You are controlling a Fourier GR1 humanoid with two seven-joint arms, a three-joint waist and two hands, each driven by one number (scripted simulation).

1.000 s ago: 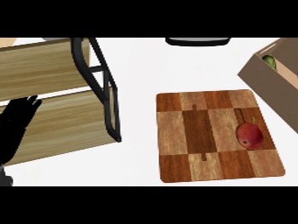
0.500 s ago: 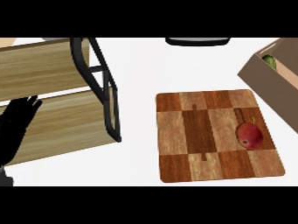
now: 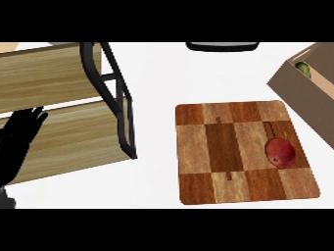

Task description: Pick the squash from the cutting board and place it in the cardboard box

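White counter point(image 3: 155, 73), wooden cutting board point(image 3: 227, 147), shelf rack point(image 3: 46, 78), cardboard box point(image 3: 310, 100)

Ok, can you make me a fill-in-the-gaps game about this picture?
The fruit on the cutting board is ____ in colour.
It lies near the board's ____ edge, the one closest to the cardboard box.
The vegetable inside the box is ____.
The one robot hand in view rests over the wooden shelf at the picture's ____ side.
Missing words: red, right, green, left.
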